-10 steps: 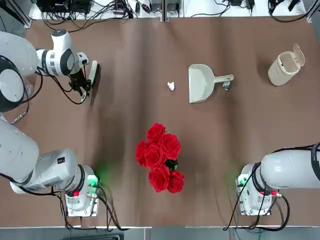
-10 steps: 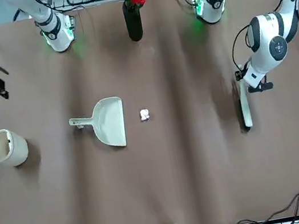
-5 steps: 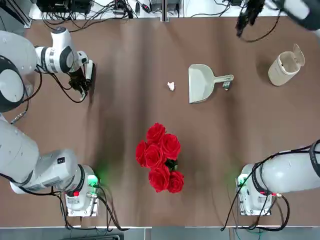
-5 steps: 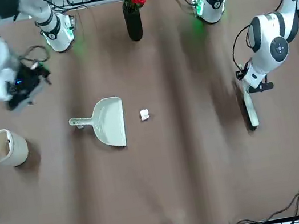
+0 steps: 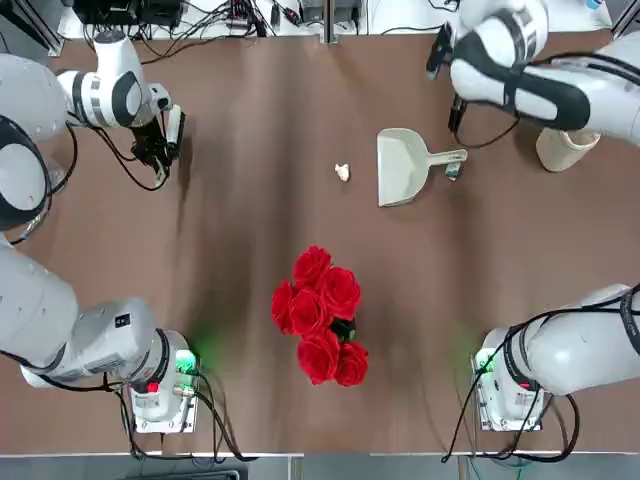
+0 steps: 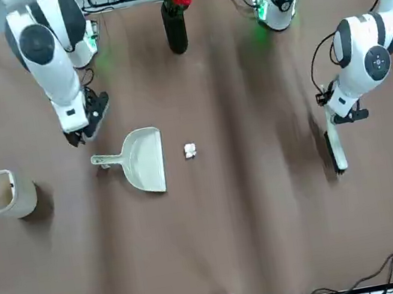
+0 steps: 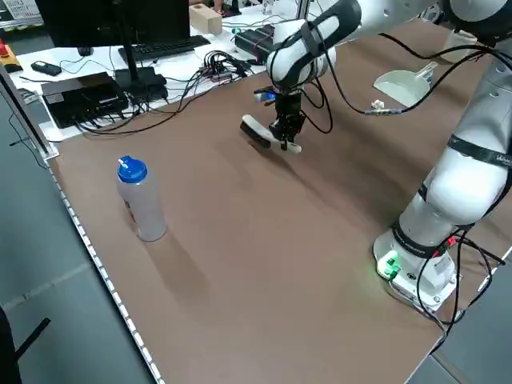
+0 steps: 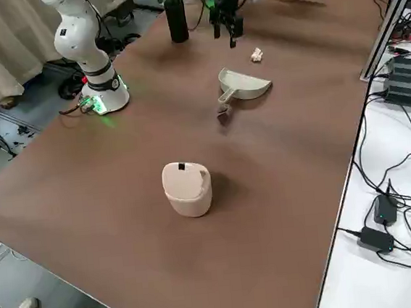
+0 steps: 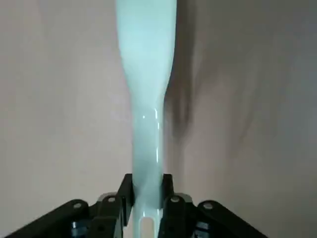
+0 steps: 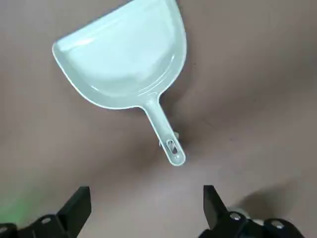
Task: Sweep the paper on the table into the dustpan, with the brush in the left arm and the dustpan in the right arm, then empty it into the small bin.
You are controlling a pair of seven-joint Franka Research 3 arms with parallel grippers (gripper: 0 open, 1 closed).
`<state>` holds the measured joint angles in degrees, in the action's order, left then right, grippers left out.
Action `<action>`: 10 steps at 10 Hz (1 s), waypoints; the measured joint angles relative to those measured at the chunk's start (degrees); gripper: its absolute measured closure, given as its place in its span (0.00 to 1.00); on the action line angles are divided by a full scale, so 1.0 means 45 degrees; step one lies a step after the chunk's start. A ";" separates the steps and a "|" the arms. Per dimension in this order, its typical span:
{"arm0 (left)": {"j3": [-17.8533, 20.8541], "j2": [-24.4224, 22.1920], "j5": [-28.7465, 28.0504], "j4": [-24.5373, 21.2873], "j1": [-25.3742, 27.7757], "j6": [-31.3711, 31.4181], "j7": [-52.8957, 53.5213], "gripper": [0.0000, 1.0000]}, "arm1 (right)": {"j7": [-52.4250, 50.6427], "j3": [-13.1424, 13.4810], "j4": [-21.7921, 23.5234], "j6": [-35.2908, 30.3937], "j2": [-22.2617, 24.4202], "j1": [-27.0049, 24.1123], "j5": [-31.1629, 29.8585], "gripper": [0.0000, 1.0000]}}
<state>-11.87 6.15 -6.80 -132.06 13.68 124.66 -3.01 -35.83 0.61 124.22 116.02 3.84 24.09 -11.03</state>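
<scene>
The right claw (image 10: 143, 218) has come in from the small bin's side of the desk (image 5: 300, 400) within the last second and now hangs over the handle of the dustpan (image 5: 405, 165), with its fingers spread wide and holding nothing. This probably means that the grasp of the handle is the next step. The left claw (image 9: 147, 198) is pinching the handle of the brush (image 6: 336, 145) and has lifted it a little higher above the desk, well apart from the paper (image 5: 342, 172). The paper lies just beside the open mouth of the dustpan, not touching it. The dustpan is empty. The small bin (image 6: 5, 193) stands near the dustpan's handle side, its flap up, and I cannot tell what is inside.
</scene>
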 joint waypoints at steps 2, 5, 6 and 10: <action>-0.0031 -0.0113 0.0000 0.1080 -0.0022 -0.1500 0.0115 0.73 | -0.0879 0.0008 0.1077 0.1038 -0.0203 -0.0002 -0.0163 0.00; -0.0262 -0.0142 0.0000 0.2303 -0.0032 -0.2737 0.0144 0.73 | -0.2356 0.0058 0.1242 0.2564 -0.1694 -0.0320 -0.0619 0.00; -0.0348 -0.0142 0.0000 0.2431 -0.0038 -0.2831 0.0144 0.73 | -0.2776 0.0077 0.1036 0.3088 -0.2352 -0.0497 -0.1010 0.00; -0.0572 -0.0136 0.0000 0.2874 -0.0041 -0.3365 0.0159 0.73 | -0.3105 0.0100 0.0516 0.3781 -0.3884 -0.0608 -0.1400 0.00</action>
<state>-14.45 5.53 -6.80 -119.12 13.50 109.52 -2.30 -49.80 1.06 126.54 133.03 -13.63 21.36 -17.33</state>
